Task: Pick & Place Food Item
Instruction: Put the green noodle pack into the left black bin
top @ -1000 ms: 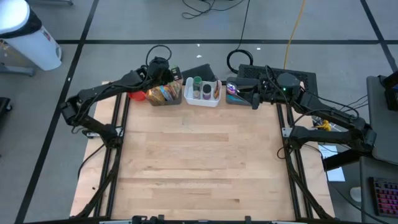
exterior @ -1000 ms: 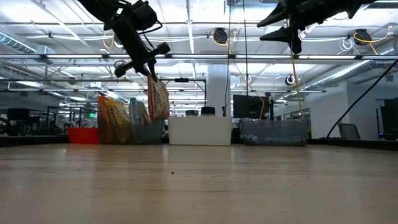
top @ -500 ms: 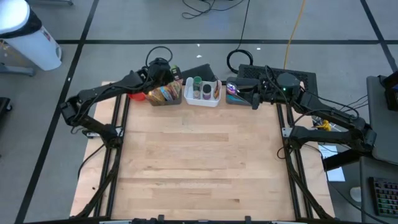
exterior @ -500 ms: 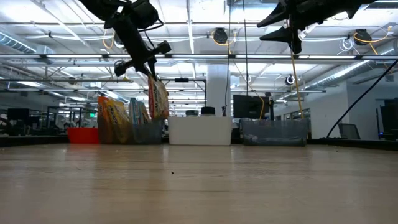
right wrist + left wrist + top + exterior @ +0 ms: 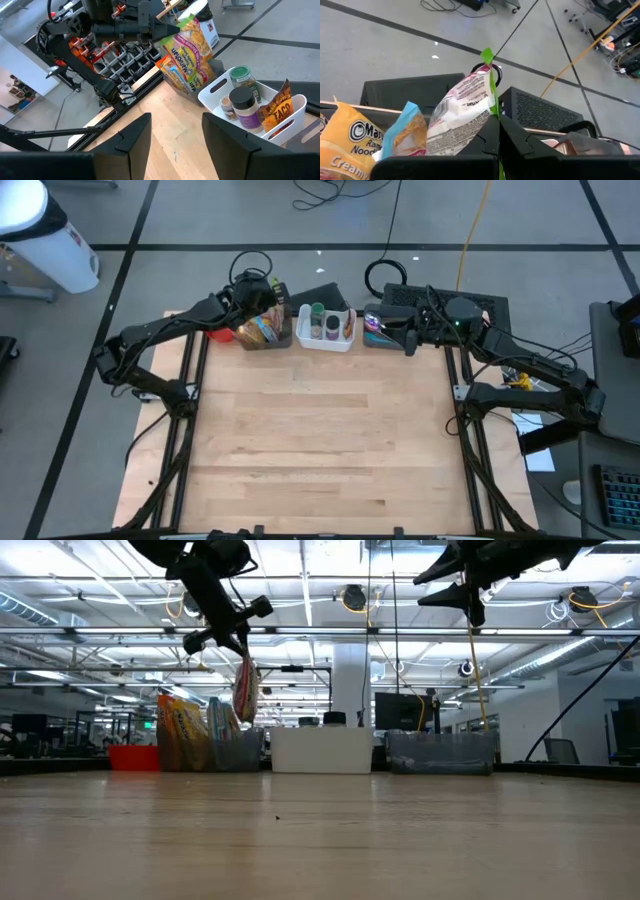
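A white, pink and green noodle packet [image 5: 245, 690] hangs under my left gripper [image 5: 238, 648], which is shut on it above the grey bin [image 5: 270, 340] at the table's far left. Its lower end is just over the other packets [image 5: 182, 735] standing in that bin. The right wrist view shows the same packet [image 5: 189, 52] at my left gripper [image 5: 167, 31]. My right gripper [image 5: 175, 142] waits open and level near the far right, over a clear bin [image 5: 385, 332], with nothing between its fingers. My left gripper pinches the packet's green sealed edge [image 5: 493, 102] between its two fingers [image 5: 512, 142], at the packet's upper end. The fingers slant downward from the table's left side. The packet hangs below them, tilted, above the bin's other packets.
A white bin [image 5: 327, 330] with spice jars [image 5: 245, 107] and a taco packet [image 5: 280, 107] stands between the grey bin and the clear bin. A red container [image 5: 220, 335] sits left of the grey bin. The wooden tabletop [image 5: 320, 440] lies nearer.
My left gripper has tipped and turned a little while staying shut. The held packet has risen slightly above the bin and swung toward the table's left, now showing narrower in the low view.
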{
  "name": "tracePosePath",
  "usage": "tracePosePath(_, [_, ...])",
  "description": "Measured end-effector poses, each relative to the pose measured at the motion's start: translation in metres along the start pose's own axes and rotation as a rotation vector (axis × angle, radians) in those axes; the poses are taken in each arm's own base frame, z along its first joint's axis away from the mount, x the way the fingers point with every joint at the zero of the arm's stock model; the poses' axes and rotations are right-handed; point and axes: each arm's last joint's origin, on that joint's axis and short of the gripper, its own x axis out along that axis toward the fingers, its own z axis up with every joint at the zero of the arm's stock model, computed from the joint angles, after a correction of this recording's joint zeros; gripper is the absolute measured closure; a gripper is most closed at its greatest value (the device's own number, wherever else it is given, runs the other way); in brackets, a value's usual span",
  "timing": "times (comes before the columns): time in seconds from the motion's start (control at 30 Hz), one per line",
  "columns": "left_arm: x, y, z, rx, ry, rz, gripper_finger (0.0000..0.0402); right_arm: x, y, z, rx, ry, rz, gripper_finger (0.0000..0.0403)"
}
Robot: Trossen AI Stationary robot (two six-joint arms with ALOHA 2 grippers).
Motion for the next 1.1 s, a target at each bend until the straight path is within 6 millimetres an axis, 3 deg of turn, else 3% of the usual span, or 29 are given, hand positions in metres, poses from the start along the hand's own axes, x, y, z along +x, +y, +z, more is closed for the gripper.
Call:
tracePosePath(0.73, [0.001, 0.009, -0.007, 0.050, 0.063, 0.096, 0.0401, 0.008, -0.004, -0.002, 0.017, 0.031, -0.010, 0.0234])
tracePosePath(1.1, [0.024, 0.010, -0.025, 0.064, 0.126, 0.143, 0.0401, 0.008, -0.004, -0.002, 0.020, 0.031, -0.009, 0.0234])
